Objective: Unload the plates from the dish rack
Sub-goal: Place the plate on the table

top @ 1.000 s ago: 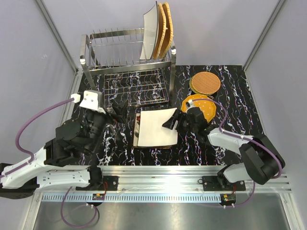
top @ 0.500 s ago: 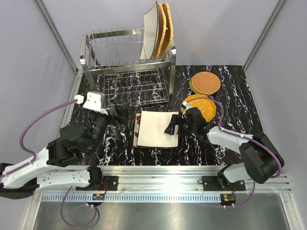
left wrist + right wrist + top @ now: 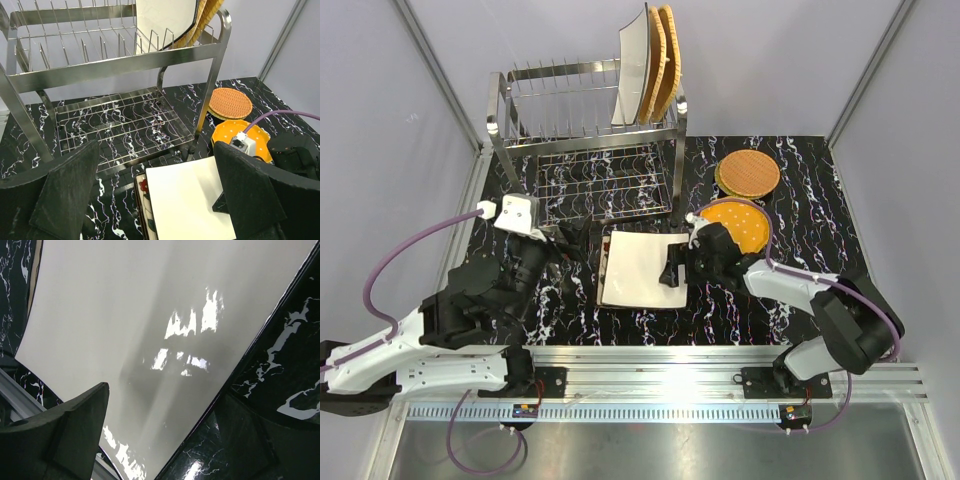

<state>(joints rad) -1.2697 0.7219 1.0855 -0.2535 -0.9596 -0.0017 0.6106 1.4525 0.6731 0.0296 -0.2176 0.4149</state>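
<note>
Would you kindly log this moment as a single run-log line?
left gripper open | right gripper open at white plate | dish rack holds upright plates

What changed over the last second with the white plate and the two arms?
The right gripper lowered the white plate from a tilt until it lies flat on the floral plate; its jaws now stand open at the plate's right edge. The left gripper, open and empty, barely moved beside the dish rack. The plates in the rack stayed put.
</note>
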